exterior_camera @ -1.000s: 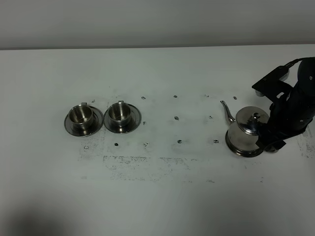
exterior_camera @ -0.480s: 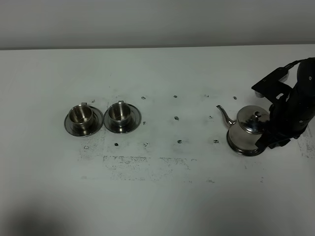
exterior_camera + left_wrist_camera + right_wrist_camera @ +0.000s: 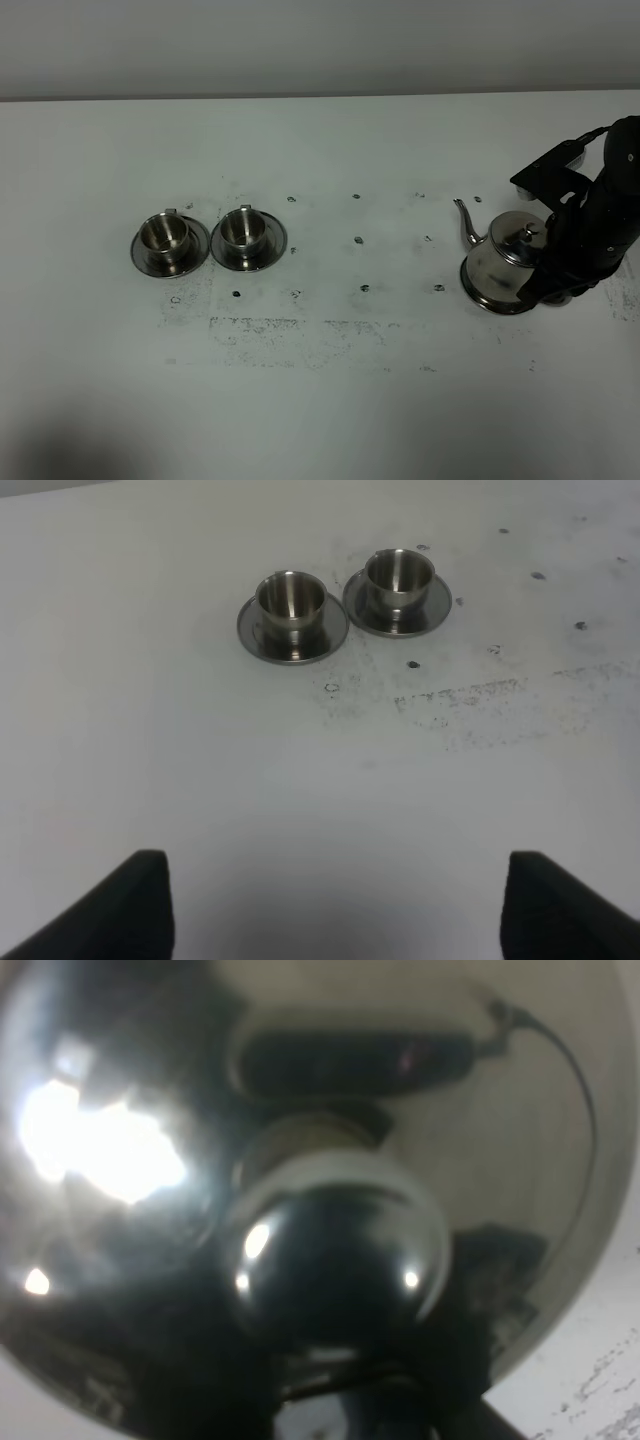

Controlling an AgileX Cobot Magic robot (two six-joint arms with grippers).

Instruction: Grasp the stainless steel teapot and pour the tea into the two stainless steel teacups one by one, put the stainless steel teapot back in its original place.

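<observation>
The stainless steel teapot (image 3: pixel 505 262) stands at the right of the white table, leaning slightly, with its spout (image 3: pixel 466 222) pointing up and left. My right gripper (image 3: pixel 556 290) is pressed against the pot's handle side and is shut there; the arm hides the handle. The pot's lid knob (image 3: pixel 335 1250) fills the right wrist view. The two stainless steel teacups (image 3: pixel 163 236) (image 3: pixel 240 230) sit on saucers at the left, side by side and empty inside (image 3: pixel 291 595) (image 3: pixel 398 572). My left gripper (image 3: pixel 335 910) hangs open well short of them. No tea shows.
The white table (image 3: pixel 330 400) has dark scuff marks (image 3: pixel 300 328) along its middle and small dots between the cups and the pot. Its far edge meets a grey wall (image 3: pixel 300 40). The right arm (image 3: pixel 600 200) rises from the right edge.
My right gripper has closed at the teapot's handle side. The pot shifted and tipped a little, and its spout swung left, then back up.
</observation>
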